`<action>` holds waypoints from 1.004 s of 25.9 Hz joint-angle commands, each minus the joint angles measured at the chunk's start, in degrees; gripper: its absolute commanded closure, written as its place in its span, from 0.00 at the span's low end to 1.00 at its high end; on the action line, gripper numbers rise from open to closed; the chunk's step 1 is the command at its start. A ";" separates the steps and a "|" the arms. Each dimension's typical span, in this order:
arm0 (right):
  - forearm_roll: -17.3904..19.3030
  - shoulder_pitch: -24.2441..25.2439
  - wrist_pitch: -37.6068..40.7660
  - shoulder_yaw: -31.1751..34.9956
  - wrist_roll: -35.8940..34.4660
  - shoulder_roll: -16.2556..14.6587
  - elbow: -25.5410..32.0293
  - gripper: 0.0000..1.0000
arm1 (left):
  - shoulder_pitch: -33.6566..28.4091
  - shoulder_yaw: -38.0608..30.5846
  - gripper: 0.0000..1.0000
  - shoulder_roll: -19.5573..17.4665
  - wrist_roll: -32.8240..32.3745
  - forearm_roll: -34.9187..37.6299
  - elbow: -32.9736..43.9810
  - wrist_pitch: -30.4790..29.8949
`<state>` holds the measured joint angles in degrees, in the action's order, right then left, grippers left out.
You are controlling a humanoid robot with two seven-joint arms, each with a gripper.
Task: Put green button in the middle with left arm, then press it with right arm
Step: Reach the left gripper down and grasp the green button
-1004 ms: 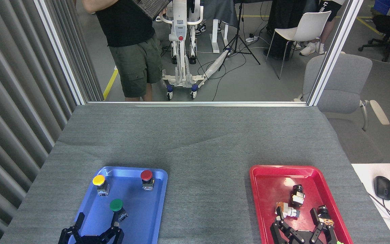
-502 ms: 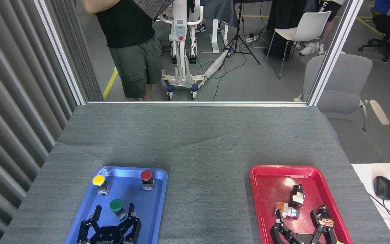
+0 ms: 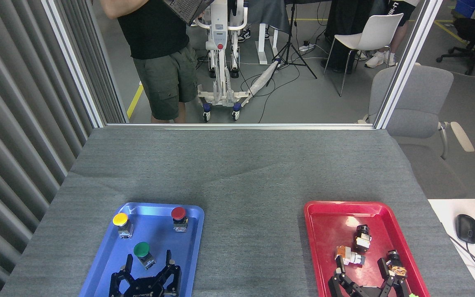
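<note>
Head view: the green button (image 3: 142,251) is seen upright in the blue tray (image 3: 188,264), flanked by the spread, empty fingers of the left gripper (image 3: 148,264); bare grey cloth, the middle (image 3: 254,243), lies beside the tray's right rim; the right gripper (image 3: 363,270) is splayed, unladen, over the red tray (image 3: 328,222).

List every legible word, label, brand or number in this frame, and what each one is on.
White lettering on the left gripper body: cut off at the frame's bottom edge, not readable.
White print on a person's black shorts, top right: too small and cropped to read.
Laptop keys at top: too small to read.
Nothing else carries text.
</note>
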<state>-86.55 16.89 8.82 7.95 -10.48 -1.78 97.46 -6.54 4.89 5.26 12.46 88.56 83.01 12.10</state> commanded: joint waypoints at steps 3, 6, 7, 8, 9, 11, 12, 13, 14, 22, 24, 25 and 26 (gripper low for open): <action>-0.11 0.51 0.15 -0.12 0.11 0.20 0.28 0.00 | 1.44 1.00 0.07 0.54 0.55 -1.11 -5.05 3.98; -0.11 0.60 0.15 -0.12 0.11 0.20 0.28 0.00 | 3.37 0.91 0.07 0.72 1.78 -2.16 -8.57 5.04; -0.11 0.60 0.15 -0.12 0.11 0.20 0.28 0.00 | 3.90 0.91 0.08 0.72 2.05 -2.43 -9.54 5.04; -0.11 0.60 0.15 -0.12 0.11 0.20 0.28 0.00 | 4.25 0.65 0.08 0.81 2.13 -2.78 -10.06 5.04; -0.11 0.60 0.15 -0.12 0.11 0.20 0.28 0.00 | 4.52 0.56 0.08 0.90 2.31 -3.22 -10.50 5.13; -0.11 0.60 0.15 -0.12 0.11 0.20 0.28 0.00 | 5.39 0.47 0.10 0.90 2.31 -4.01 -11.47 6.18; -0.11 0.60 0.15 -0.12 0.11 0.20 0.28 0.00 | 5.92 0.47 0.12 0.98 2.31 -4.36 -12.26 7.15; -0.11 0.60 0.15 -0.12 0.11 0.20 0.28 0.00 | 6.45 0.47 0.12 0.98 2.40 -4.54 -13.14 7.94; -0.11 0.60 0.15 -0.12 0.11 0.29 0.28 0.00 | 6.89 0.56 0.13 0.98 2.40 -4.80 -14.37 8.47; -0.11 0.60 0.06 -0.12 0.11 0.29 0.28 0.00 | 10.49 0.47 0.25 1.16 4.51 -5.77 -19.82 9.17; -0.11 0.69 0.06 -0.12 0.11 0.29 0.28 0.00 | 11.20 0.38 0.32 1.16 4.77 -6.73 -20.70 9.17; -0.11 0.69 0.06 -0.12 0.11 0.29 0.28 0.00 | 11.28 0.30 0.40 1.07 5.12 -7.26 -21.23 9.17; -0.11 0.69 0.06 -0.12 0.11 0.37 0.28 0.00 | 11.28 0.38 0.48 0.90 5.65 -7.70 -21.31 9.17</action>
<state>-86.66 17.54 8.87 7.83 -10.37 -1.48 97.73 4.13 5.30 6.39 17.30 82.06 62.91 21.22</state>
